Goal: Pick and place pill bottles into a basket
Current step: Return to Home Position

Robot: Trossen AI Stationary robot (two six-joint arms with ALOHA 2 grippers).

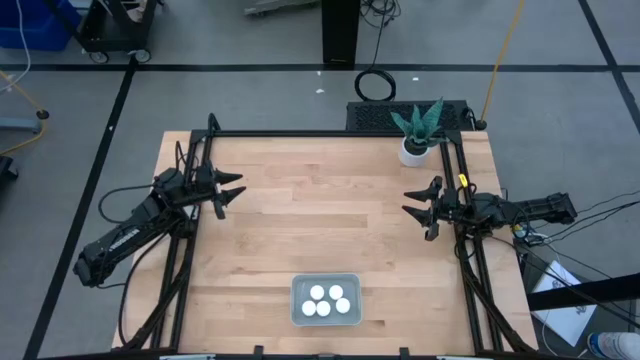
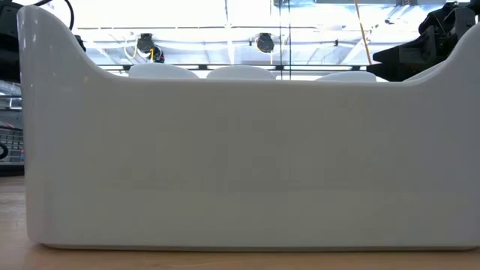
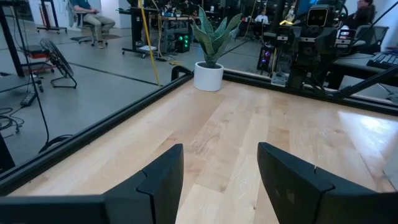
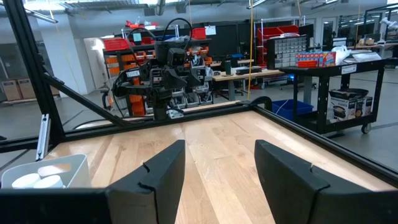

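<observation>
The pale grey-blue basket [image 1: 325, 300] stands near the table's near edge, at the middle. Several white pill bottles [image 1: 328, 299] stand upright inside it; their caps show over the basket's wall in the low view [image 2: 240, 73] and in the right wrist view [image 4: 38, 177]. The basket's near wall [image 2: 240, 165] fills the low view. My left gripper [image 1: 233, 193] is open and empty above the table's left side. My right gripper [image 1: 415, 206] is open and empty above the table's right side. Both are far from the basket.
A white pot with a green plant [image 1: 416, 138] stands at the table's far right corner, also in the left wrist view [image 3: 209, 73]. A black frame [image 1: 330, 135] runs along the table's far edge and sides. Bare wood lies between the grippers.
</observation>
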